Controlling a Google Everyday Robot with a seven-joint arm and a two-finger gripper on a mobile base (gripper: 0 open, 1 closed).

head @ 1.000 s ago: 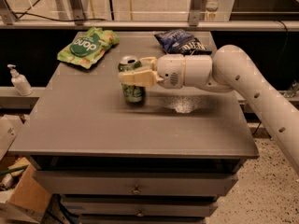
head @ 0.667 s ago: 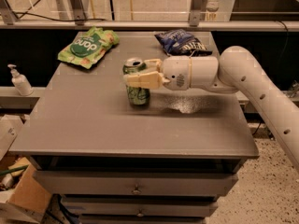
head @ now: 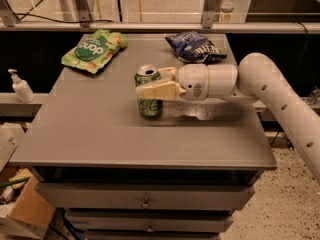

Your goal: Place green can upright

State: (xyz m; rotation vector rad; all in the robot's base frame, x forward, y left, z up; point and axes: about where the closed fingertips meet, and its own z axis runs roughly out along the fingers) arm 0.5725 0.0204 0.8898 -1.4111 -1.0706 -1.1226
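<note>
The green can (head: 150,104) stands upright near the middle of the grey table (head: 90,129), silver top with pull-tab facing up. Its base is at the tabletop; I cannot tell whether it touches. My gripper (head: 149,81) reaches in from the right on a white arm (head: 260,79). Its pale fingers (head: 157,90) are on either side of the can's upper half, opening.
A flat green snack bag (head: 94,50) lies at the table's back left and a dark blue chip bag (head: 195,46) at the back right. A white pump bottle (head: 20,86) stands on a ledge to the left. Drawers (head: 145,196) sit under the tabletop.
The gripper and the upright can have shifted together a little to the right and toward the front of the table. The bags have not moved.
</note>
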